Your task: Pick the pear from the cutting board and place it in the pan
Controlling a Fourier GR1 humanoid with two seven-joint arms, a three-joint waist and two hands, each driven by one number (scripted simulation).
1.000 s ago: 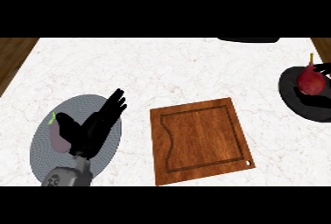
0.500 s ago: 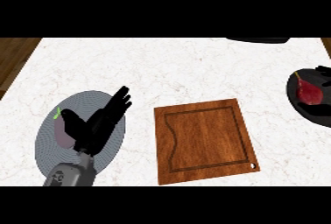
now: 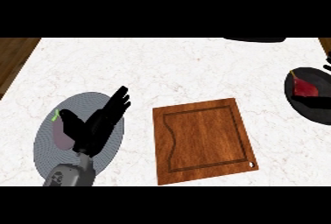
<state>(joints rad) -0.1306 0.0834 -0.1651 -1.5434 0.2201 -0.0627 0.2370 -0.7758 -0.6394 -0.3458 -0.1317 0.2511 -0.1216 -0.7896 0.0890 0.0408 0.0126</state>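
The red pear [image 3: 305, 89] lies on its side inside the black pan [image 3: 315, 113] at the counter's right edge. In the middle, the wooden cutting board [image 3: 205, 140] has nothing on it. My left hand [image 3: 97, 129] hovers open over a grey plate [image 3: 82, 100] at the left, fingers straight and pointing up-right. A small dark sliver at the right edge, just above the pan, may be my right hand [image 3: 327, 65]; too little of it shows to tell more.
The grey plate holds a pale purple vegetable with a green stem [image 3: 62, 133], partly hidden by my left hand. A dark object [image 3: 255, 39] sits at the counter's far edge. Wooden floor shows beyond the counter's left side.
The pear went from upright above the pan to lying on its side in it. My left hand stayed still over the plate.
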